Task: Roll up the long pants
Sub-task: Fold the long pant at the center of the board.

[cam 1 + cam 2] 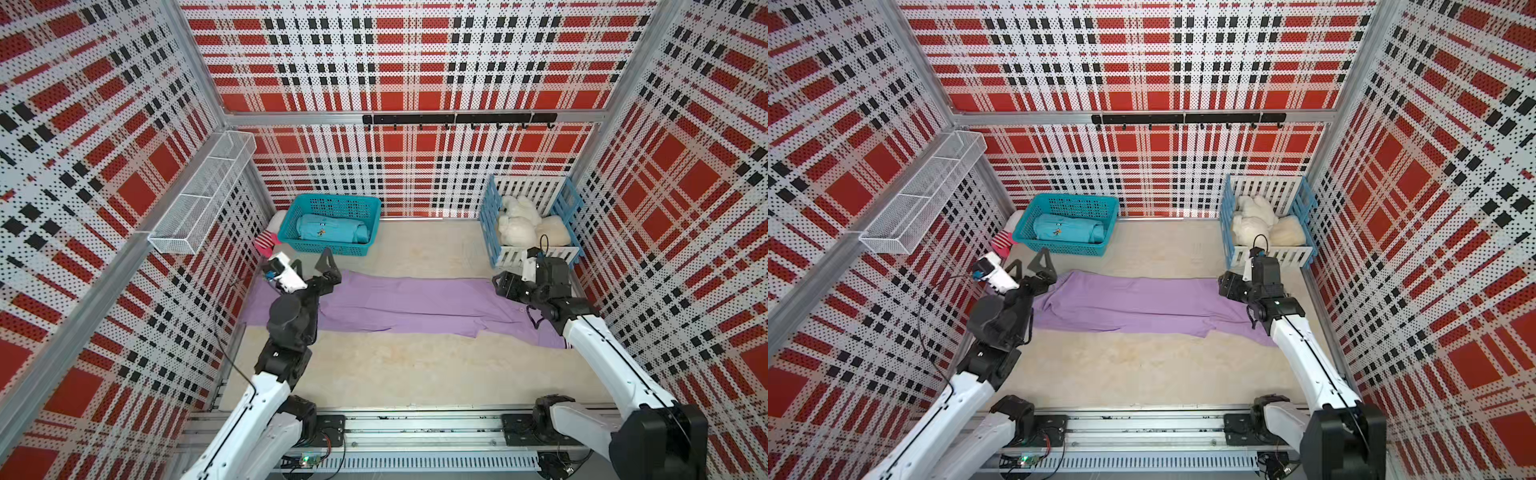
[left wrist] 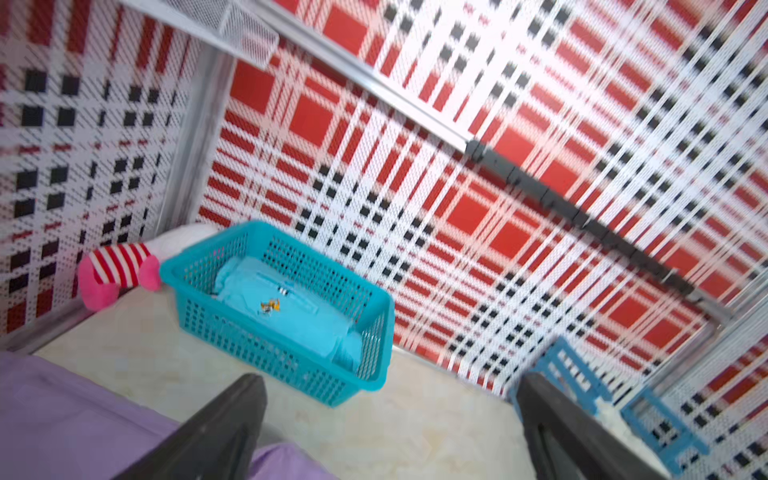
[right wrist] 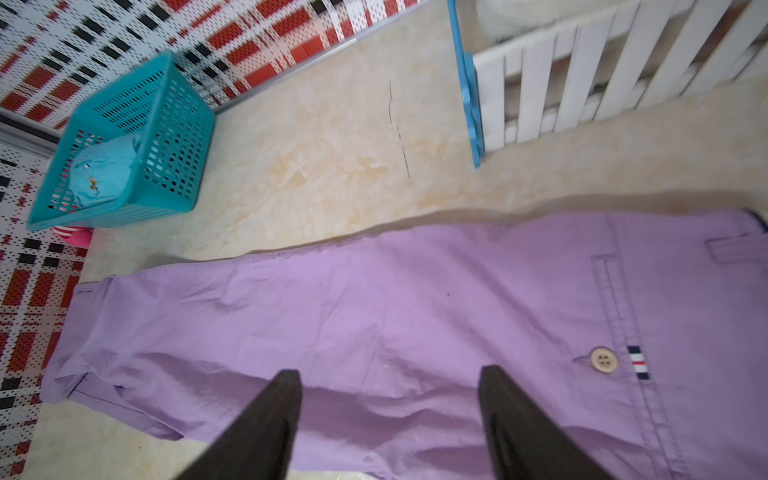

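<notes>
We saw a beige, marble-patterned tabletop [image 1: 415, 365]. The long pants [image 1: 415, 303] lay flat across its middle, left to right. Far left stood a teal basket [image 1: 332, 248], with a pink, red-striped plush item [image 1: 266, 243] just beside it. Far right stood a blue-and-white slatted crate [image 1: 513, 257].

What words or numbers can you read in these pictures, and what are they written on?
No words, numbers or brand names can be read anywhere.
long pants: only a red, white and dark striped tab beside a button; no letters.
blue rolled garment in the teal basket: a small cartoon print, too blurred to show any letters.
</notes>
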Motion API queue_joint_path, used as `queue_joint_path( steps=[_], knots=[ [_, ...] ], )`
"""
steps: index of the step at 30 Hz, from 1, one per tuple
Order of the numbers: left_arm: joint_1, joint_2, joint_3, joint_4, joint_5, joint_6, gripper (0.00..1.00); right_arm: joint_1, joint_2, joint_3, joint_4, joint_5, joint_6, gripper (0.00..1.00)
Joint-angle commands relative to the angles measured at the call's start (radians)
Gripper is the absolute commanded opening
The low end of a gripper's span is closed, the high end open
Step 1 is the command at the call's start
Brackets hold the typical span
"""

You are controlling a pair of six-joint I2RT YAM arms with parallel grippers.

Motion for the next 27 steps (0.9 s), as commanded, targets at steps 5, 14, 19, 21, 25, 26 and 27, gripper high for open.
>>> queue_joint_path(
  steps=[5, 14, 19, 21, 25, 26, 27],
  knots=[
    [0.047, 0.139, 0.071, -0.132, 0.185, 0.012, 0.99, -0.006, 0.213, -0.024, 0.014, -0.028, 0.058, 0.0],
    [-0.018, 0.235, 0.085, -0.17, 0.227, -0.002, 0.99, -0.187, 0.507, 0.06, -0.123, 0.056, -0.041, 0.0],
    [-0.025, 0.209, 0.072, -0.245, 0.084, -0.04, 0.99, -0.284, 0.553, 0.146, -0.212, 0.189, -0.145, 0.0],
    [-0.024, 0.203, 0.063, -0.25, 0.069, -0.039, 0.99, -0.331, 0.564, 0.18, -0.215, 0.205, -0.162, 0.0],
    [-0.023, 0.21, 0.07, -0.272, 0.037, -0.061, 0.99, -0.38, 0.556, 0.279, -0.252, 0.269, -0.206, 0.0],
    [-0.023, 0.213, 0.077, -0.287, 0.015, -0.07, 0.99, -0.373, 0.529, 0.3, -0.263, 0.264, -0.214, 0.0],
    [-0.022, 0.218, 0.09, -0.311, -0.02, -0.083, 0.99, -0.348, 0.481, 0.314, -0.263, 0.254, -0.223, 0.0]
  ],
)
